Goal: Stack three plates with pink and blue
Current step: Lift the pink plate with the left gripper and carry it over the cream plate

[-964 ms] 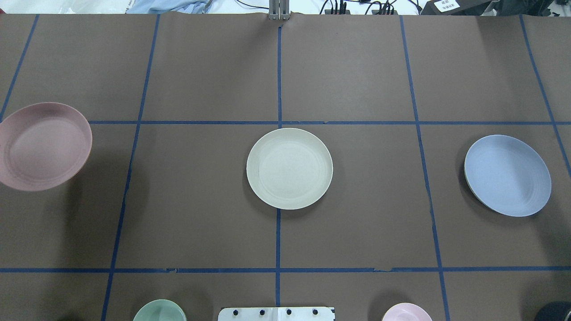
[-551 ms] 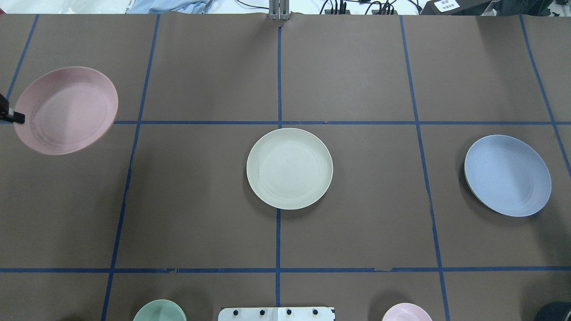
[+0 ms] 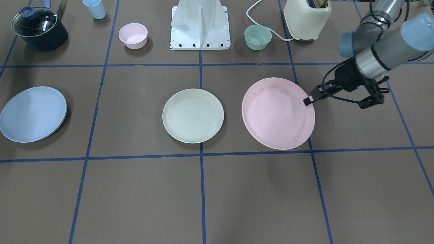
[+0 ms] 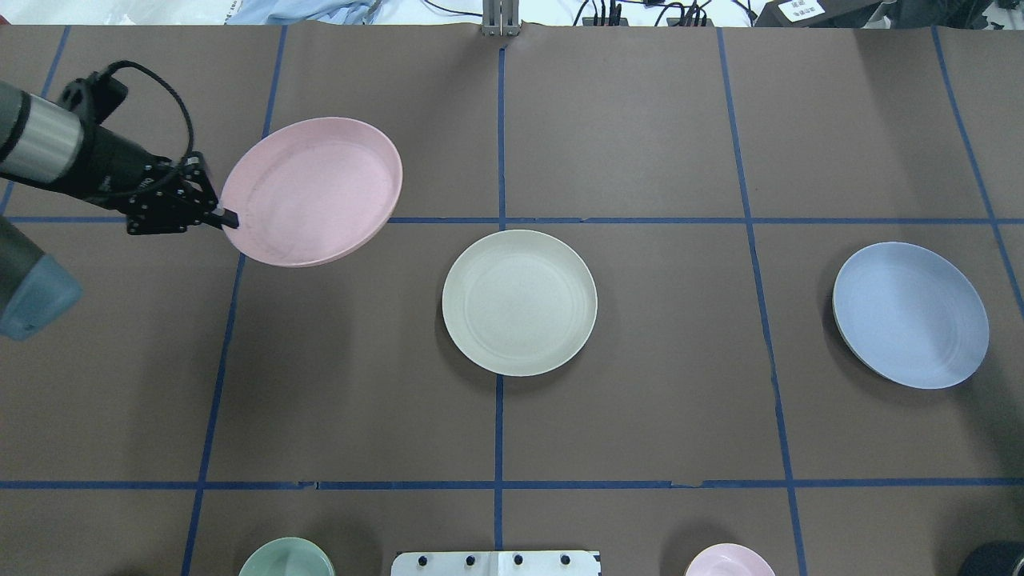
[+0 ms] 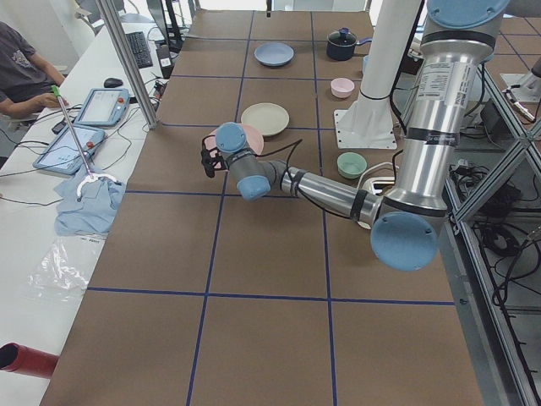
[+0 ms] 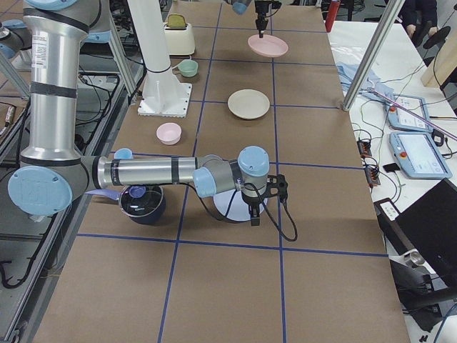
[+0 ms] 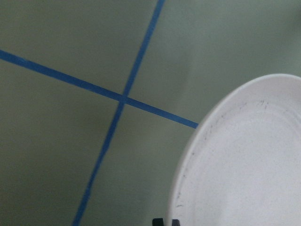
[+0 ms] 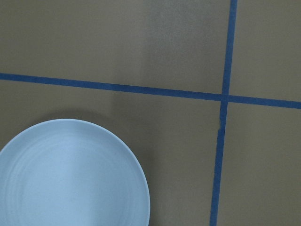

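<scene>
The pink plate (image 4: 312, 192) has been carried inward from the left edge of the desk (image 4: 640, 144), clamped at its rim by the left pincer (image 4: 226, 218); placement onto the cream plate (image 4: 519, 302) is judged imminent; the blue plate (image 4: 910, 314) lies well apart; the right pincer (image 6: 253, 213) is open and empty.

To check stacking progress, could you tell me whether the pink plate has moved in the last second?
Yes. In the overhead view, the pink plate moved right, toward the cream plate.
</scene>
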Tool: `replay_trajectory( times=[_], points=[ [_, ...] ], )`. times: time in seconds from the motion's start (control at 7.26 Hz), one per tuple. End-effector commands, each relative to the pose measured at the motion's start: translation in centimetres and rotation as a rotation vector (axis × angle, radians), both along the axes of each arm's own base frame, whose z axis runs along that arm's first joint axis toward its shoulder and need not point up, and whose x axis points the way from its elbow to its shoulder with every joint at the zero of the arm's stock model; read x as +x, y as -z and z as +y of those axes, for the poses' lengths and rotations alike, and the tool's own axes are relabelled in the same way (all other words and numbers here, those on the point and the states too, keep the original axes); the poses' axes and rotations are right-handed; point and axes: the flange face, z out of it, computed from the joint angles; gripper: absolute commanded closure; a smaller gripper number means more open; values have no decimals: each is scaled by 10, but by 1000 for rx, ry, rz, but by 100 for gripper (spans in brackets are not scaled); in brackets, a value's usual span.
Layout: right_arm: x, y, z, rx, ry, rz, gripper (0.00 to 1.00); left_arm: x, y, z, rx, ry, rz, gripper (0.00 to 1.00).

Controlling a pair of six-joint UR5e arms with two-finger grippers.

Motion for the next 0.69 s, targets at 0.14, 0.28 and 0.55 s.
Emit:
replay_trajectory(
  times=[0.14,0.28,0.55],
  points=[
    [-60,-46,7,7,23,14,1,98,71,32,-67,49,49,100],
    [-70,-56,10,1,44,20,1,117,74,41,-74,73,45,100],
    [-77,-62,12,-10,60,25,1,140,80,54,-68,88,45,100]
  ],
)
